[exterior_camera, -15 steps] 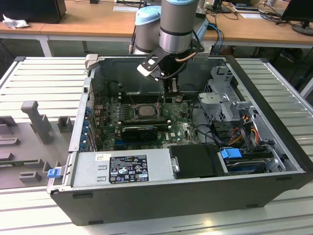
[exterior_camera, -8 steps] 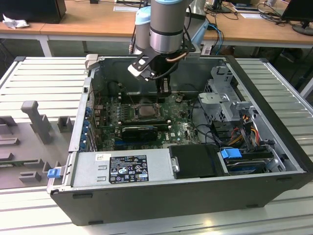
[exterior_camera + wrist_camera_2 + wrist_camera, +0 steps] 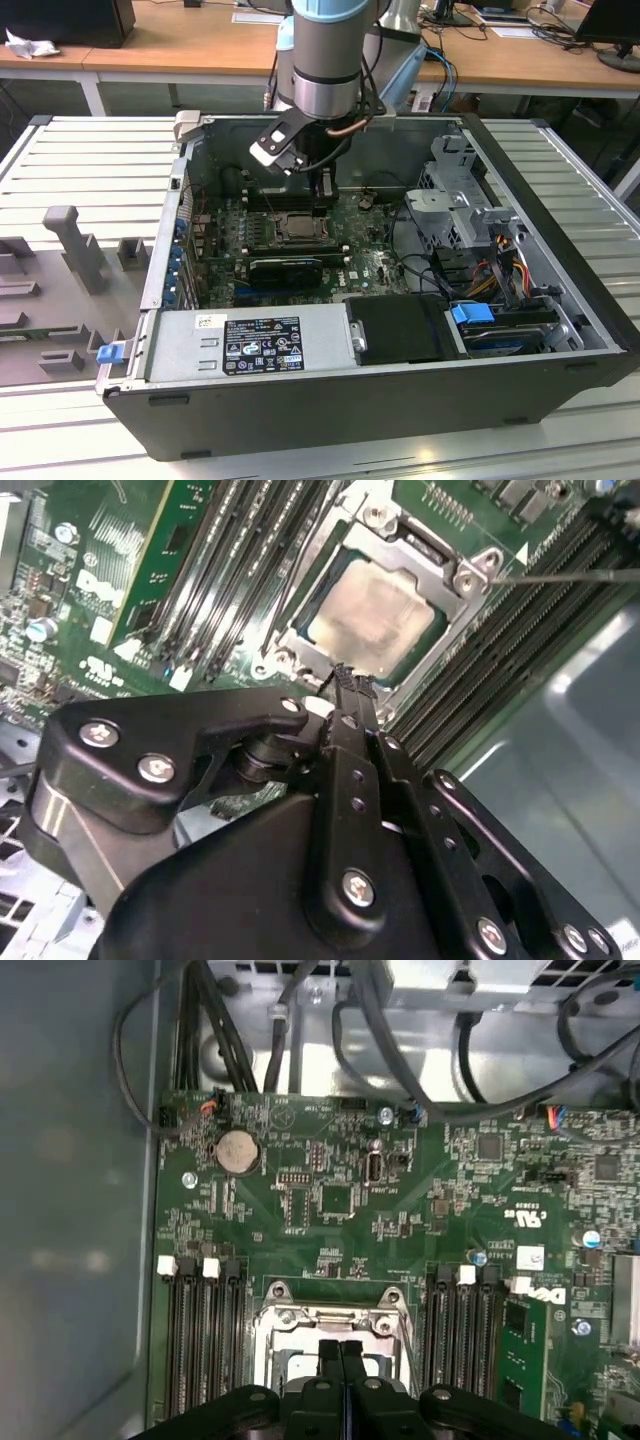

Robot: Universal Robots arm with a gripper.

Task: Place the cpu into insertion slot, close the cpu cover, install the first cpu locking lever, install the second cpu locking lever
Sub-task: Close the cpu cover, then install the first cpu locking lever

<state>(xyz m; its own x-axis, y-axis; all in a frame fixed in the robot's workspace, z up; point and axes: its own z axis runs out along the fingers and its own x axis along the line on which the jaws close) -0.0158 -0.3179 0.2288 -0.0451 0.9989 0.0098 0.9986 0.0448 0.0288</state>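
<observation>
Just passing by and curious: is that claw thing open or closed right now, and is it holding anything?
Gripper: closed, fingers pressed together, nothing held; its tips are near the edge of the cpu.

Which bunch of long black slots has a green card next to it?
The memory slots farther from the grey case wall: a green memory module stands right beside them. The other set runs along that wall.

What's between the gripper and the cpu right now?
In the second wrist view, just the frame edge of the cpu cover lies between the gripper and the cpu.
</observation>
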